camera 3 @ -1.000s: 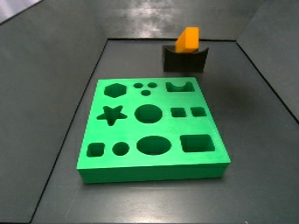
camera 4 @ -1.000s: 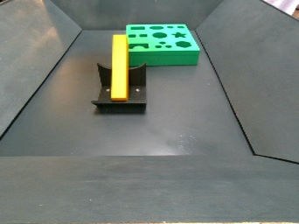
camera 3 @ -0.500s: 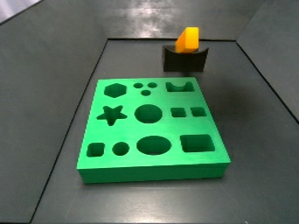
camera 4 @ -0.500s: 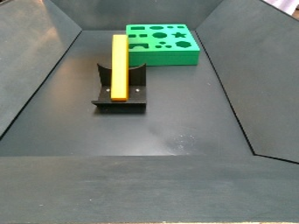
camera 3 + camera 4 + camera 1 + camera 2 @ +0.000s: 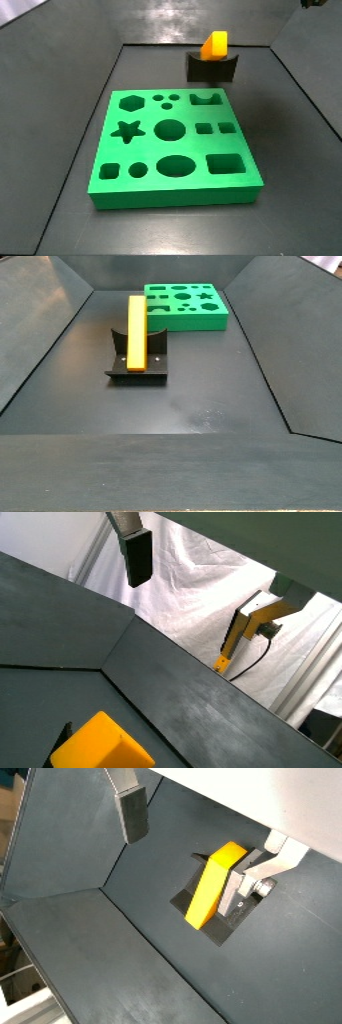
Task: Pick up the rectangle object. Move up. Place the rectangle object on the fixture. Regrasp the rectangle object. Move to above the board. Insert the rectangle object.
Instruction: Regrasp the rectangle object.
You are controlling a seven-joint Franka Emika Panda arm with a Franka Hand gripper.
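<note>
The orange-yellow rectangle object [image 5: 215,44] [image 5: 135,329] lies across the notch of the dark fixture [image 5: 211,68] [image 5: 138,364], one end sticking up past it. No finger touches it. In both wrist views my gripper [image 5: 201,838] [image 5: 201,582] is open and high above the floor, with nothing between its fingers [image 5: 131,813]. The rectangle object [image 5: 214,886] sits below, close to one finger's side, and in a wrist view only its end [image 5: 107,744] shows. The green board [image 5: 171,140] [image 5: 187,304] with shaped holes lies flat beside the fixture. One side view shows a bit of the gripper at its top edge.
Dark sloping walls [image 5: 54,326] enclose the dark floor [image 5: 201,406] on all sides. Beyond the rim hang white cloth [image 5: 201,572] and a yellow stand [image 5: 231,640].
</note>
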